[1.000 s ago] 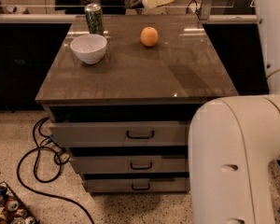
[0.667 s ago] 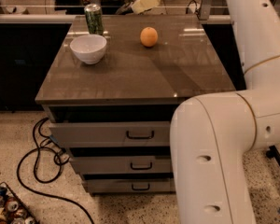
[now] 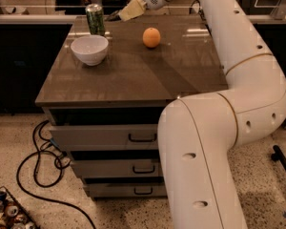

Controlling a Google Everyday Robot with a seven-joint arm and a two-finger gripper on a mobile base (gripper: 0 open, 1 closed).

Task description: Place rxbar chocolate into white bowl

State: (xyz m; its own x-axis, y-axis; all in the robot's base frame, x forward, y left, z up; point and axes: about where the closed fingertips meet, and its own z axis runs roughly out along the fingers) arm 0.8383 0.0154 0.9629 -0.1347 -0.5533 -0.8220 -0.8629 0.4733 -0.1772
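One camera view takes in the whole scene. Taking the far edge of the tabletop as 12 o'clock, the gripper [image 3: 128, 9] hangs over that far edge at about 12 o'clock, above the surface and pointing toward 9 o'clock. It is closed. A thin dark strip, seemingly the chocolate bar [image 3: 113, 16], sticks out from its tip between the gripper and the can. The gripper has hold of it.

The white bowl [image 3: 89, 49] stands upright on the table [image 3: 133, 78] at about 10 o'clock, near the left edge, and nothing can be seen inside it. A green can [image 3: 95, 19] stands upright just behind the bowl at about 11 o'clock, close to it but apart. An orange [image 3: 151, 37] rests on the table at about 1 o'clock, well apart from the bowl and lower in the picture than the gripper.

The white arm [image 3: 238, 75] rises from the bottom of the picture at 5 o'clock, bends at the table's right edge and reaches back to the far edge.

Three drawers [image 3: 105, 137] sit under the tabletop, each with a dark handle. A black cable [image 3: 38, 175] loops on the speckled floor at 8 o'clock, and a box of cans [image 3: 5, 211] sits in the bottom left corner.
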